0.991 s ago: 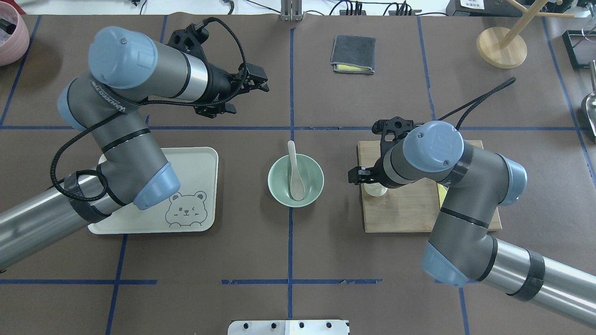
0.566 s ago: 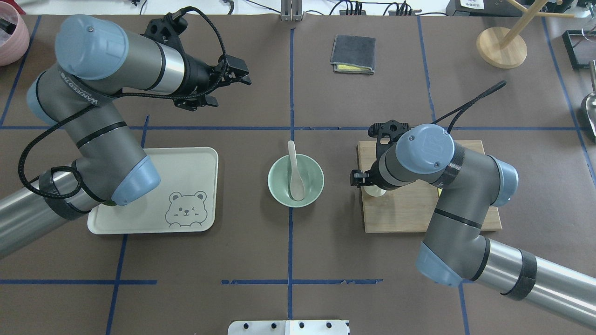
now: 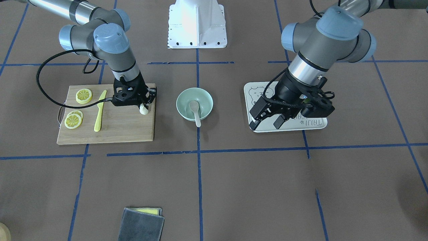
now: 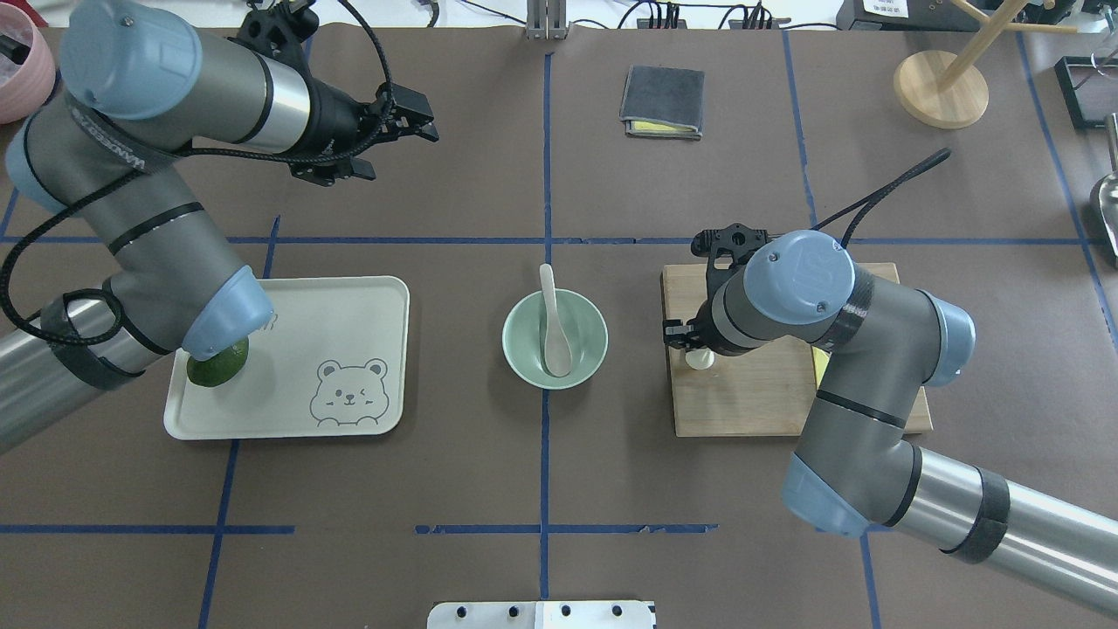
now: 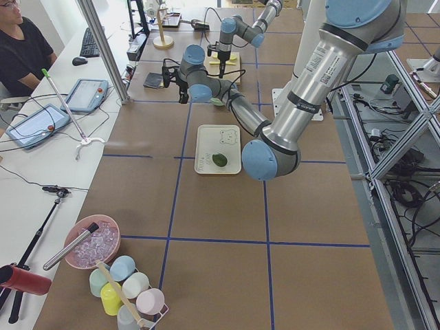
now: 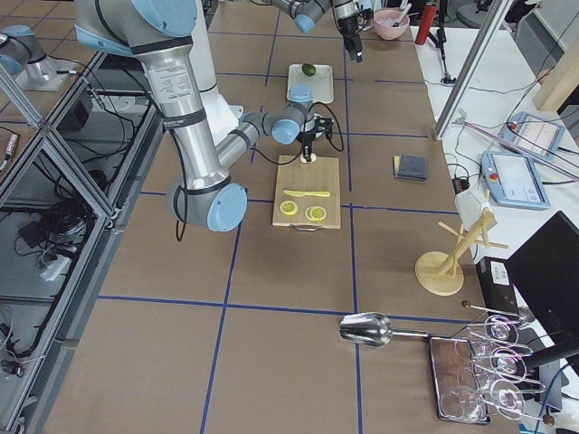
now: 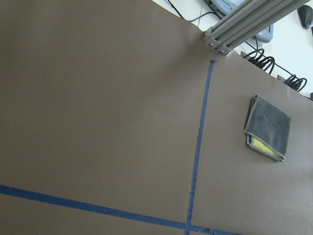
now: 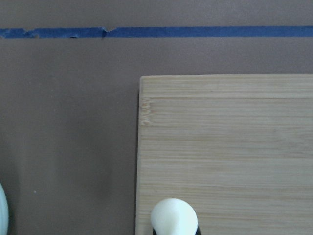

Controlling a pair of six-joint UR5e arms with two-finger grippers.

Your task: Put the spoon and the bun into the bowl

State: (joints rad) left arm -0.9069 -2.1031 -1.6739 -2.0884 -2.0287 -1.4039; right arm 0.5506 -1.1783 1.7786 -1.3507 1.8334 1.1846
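The off-white spoon (image 4: 553, 325) lies in the mint-green bowl (image 4: 590, 345) at the table's middle, its handle over the far rim; both also show in the front-facing view, spoon (image 3: 196, 112) and bowl (image 3: 182, 100). The white bun (image 4: 699, 359) sits on the wooden cutting board (image 4: 751, 402). My right gripper (image 3: 143, 106) is down on the board and shut on the bun (image 3: 144, 110), which shows at the bottom of the right wrist view (image 8: 173, 218). My left gripper (image 4: 417, 125) is open and empty, raised over the far left of the table.
A cream bear tray (image 4: 349, 306) holds a green avocado (image 4: 218, 367). Lemon slices (image 3: 83, 96) and a yellow knife (image 3: 98, 113) lie on the board. A folded grey cloth (image 4: 663, 102) and a wooden stand (image 4: 941, 87) are at the far side.
My left arm has swung away from the bowl to the far left, uncovering the avocado. My right gripper has sunk onto the bun, and the board has slid slightly left.
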